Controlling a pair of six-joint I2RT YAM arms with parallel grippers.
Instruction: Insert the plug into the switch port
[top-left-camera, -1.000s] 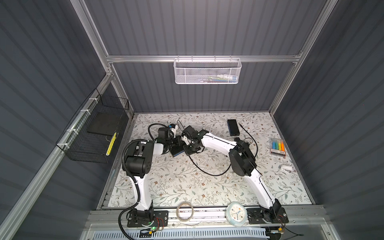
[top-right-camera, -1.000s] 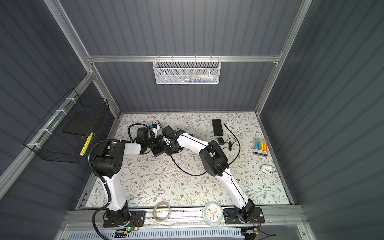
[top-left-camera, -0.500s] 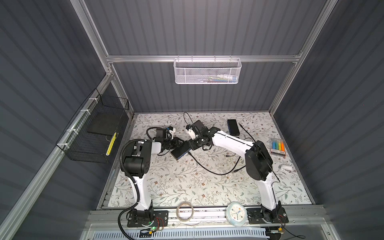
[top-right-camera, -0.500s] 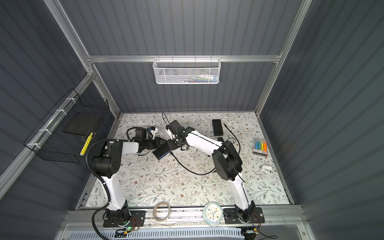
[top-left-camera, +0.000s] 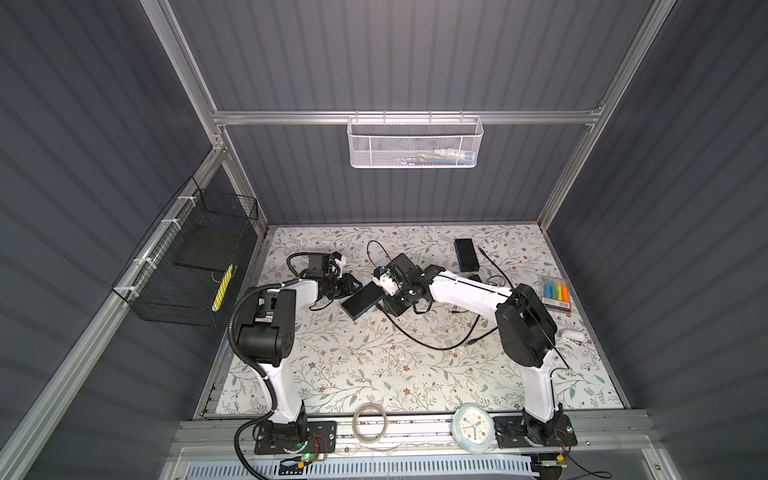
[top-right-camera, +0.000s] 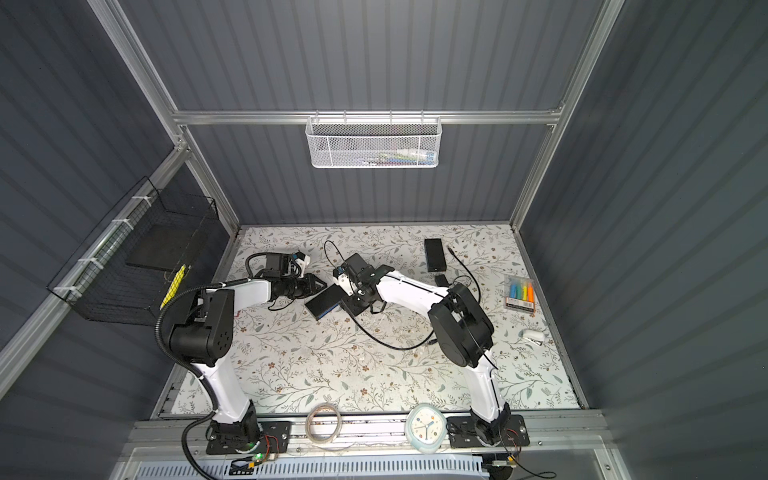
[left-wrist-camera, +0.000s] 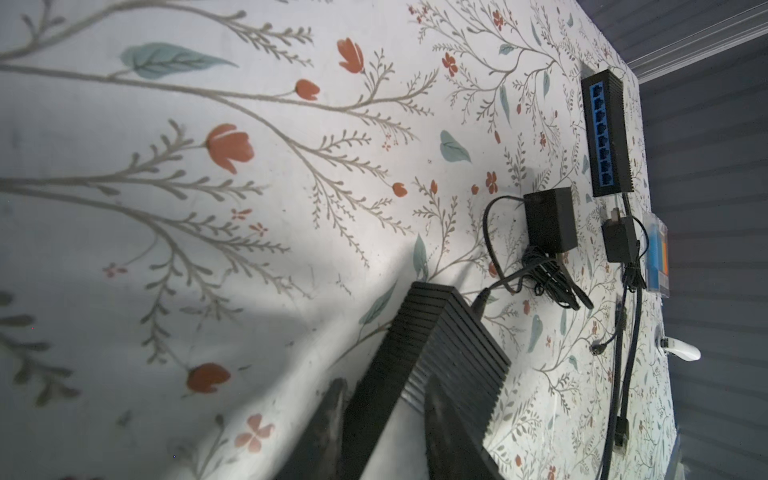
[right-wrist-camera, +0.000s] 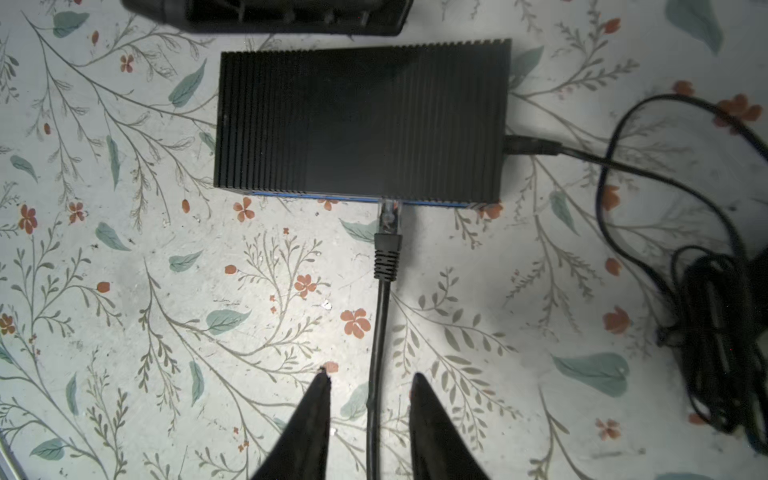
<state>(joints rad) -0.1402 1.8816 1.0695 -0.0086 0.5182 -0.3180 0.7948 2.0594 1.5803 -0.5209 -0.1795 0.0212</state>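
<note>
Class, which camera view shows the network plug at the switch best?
The right wrist view: the plug is close and sharp against the switch. In both top views it cannot be made out; the left wrist view shows only the switch's far side.

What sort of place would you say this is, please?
Likely a robotics test cell: grey panelled walls on an aluminium frame, two arms bolted to a front rail, a floral-covered tabletop.

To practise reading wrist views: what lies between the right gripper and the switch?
In the right wrist view, the black cable runs from between the right gripper's open fingers to its plug at the switch.
</note>
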